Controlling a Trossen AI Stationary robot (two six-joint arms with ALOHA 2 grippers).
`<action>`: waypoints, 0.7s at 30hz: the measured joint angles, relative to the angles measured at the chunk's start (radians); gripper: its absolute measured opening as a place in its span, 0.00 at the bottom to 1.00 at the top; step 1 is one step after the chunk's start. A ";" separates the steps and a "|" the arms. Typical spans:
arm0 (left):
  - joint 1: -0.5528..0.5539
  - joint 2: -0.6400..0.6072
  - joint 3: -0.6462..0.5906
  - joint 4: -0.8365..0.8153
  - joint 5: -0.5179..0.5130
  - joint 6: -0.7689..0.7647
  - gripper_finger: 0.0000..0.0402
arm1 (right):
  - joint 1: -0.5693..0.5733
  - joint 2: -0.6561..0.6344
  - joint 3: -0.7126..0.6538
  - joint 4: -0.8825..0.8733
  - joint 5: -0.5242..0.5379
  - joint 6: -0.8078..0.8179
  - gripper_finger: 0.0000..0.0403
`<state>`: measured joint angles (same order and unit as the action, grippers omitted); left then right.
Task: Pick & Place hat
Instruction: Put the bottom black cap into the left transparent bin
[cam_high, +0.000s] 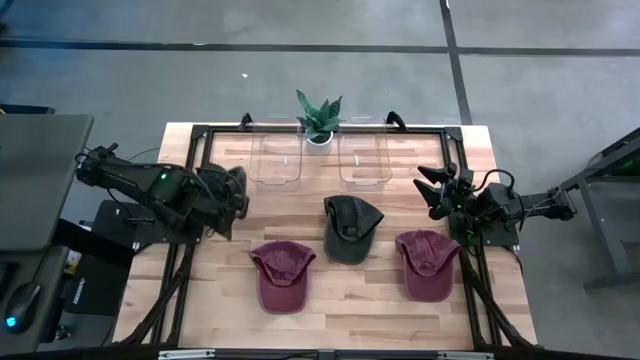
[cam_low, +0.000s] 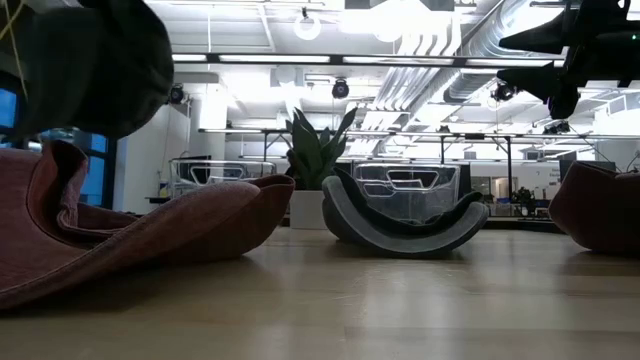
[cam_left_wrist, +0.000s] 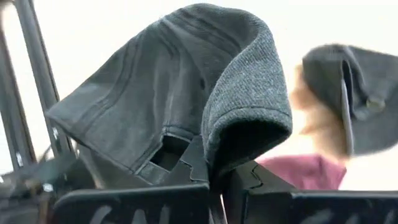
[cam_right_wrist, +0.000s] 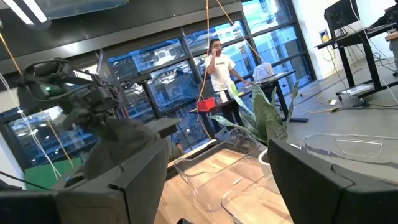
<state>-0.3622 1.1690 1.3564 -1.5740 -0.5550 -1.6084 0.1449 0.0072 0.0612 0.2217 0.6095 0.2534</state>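
Observation:
A dark grey hat (cam_left_wrist: 174, 81) is up in the air in my left gripper (cam_left_wrist: 214, 171), above the table's left side (cam_high: 232, 195); the low view shows it at upper left (cam_low: 90, 60). On the table rest a maroon hat (cam_high: 283, 275), a second dark grey hat (cam_high: 350, 228) lying crown down, and another maroon hat (cam_high: 428, 262). My right gripper (cam_high: 432, 190) hovers open above the right side, beyond the right maroon hat's far edge, with its fingers wide apart (cam_right_wrist: 217, 186). My left gripper pinches the dark grey hat between its two fingers at the lower edge (cam_left_wrist: 214, 158), where the curved brim meets the crown. The hat is lifted clear of the table and stands draped over the fingertips, its brim (cam_left_wrist: 249, 99) bent into an arch.
Two clear plastic bins (cam_high: 277, 160) (cam_high: 365, 160) stand side by side at the far edge, with a potted plant (cam_high: 318, 120) between and behind them. A black frame (cam_high: 200, 135) runs around the table. Bare wood lies along the near edge (cam_high: 350, 325). A person stands far off in the room (cam_right_wrist: 219, 62).

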 joint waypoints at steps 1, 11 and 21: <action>0.020 0.001 0.000 0.002 -0.018 0.013 0.00 | 0.000 0.000 0.000 0.000 0.000 0.000 0.67; 0.206 0.048 0.001 0.067 -0.212 0.225 0.00 | 0.000 0.000 0.000 0.000 0.000 0.000 0.67; 0.334 0.106 0.000 0.256 -0.371 0.499 0.00 | 0.000 0.000 0.000 0.000 0.000 0.000 0.67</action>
<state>-0.0279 1.2747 1.3565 -1.3179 -0.9262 -1.1094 0.1452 0.0071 0.0616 0.2215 0.6097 0.2535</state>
